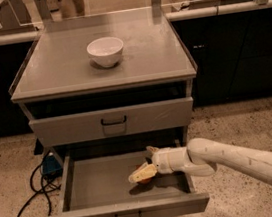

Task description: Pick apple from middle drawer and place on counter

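The fingers (142, 172) sit inside the open middle drawer (91, 187), toward its right half, at the end of the white arm (234, 160) that reaches in from the right. They stand parted: one pale finger slants down toward the drawer floor, and the other, shorter in view, points up behind it. Nothing is visibly clamped between them.

The apple (146, 180) lies on the drawer floor directly under the lower finger. Only a sliver of red-orange shows below it, and whether the finger touches the fruit cannot be told.

To the left of the fingers the drawer floor is bare grey metal. In front of them is the drawer's flat front with its small dark handle. Above them is the shut drawer front (112, 122), and higher up is the counter (153, 52) — a white bowl (105, 50) stands there, up and slightly left of the fingers. Far to their left, a dark cable (29, 196) loops over the speckled floor beside the cabinet.
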Controlling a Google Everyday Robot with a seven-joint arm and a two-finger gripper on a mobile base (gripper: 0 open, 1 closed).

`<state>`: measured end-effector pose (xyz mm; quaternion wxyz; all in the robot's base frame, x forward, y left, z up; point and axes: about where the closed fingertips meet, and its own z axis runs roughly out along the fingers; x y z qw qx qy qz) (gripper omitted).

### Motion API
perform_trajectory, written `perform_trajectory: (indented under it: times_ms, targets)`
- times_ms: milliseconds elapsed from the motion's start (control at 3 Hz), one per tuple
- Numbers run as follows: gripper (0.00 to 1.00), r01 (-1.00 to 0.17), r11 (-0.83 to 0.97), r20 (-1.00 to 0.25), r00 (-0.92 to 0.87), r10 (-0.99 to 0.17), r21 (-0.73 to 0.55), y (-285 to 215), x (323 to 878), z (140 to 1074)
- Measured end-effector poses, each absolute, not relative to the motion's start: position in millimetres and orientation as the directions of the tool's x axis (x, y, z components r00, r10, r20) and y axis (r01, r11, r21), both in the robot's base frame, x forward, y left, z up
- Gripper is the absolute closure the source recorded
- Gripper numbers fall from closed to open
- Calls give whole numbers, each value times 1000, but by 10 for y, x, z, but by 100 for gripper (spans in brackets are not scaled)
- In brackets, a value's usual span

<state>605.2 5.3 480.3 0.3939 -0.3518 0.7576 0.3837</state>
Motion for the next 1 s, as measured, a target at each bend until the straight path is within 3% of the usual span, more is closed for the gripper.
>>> perform_trajectory:
  times_ms: [333, 1000]
  targets:
    - [0, -822, 486, -851, -458, -256, 297, 89, 5864, 4719]
    - [0, -817, 511, -817, -474, -330, 268, 184, 6165, 4522]
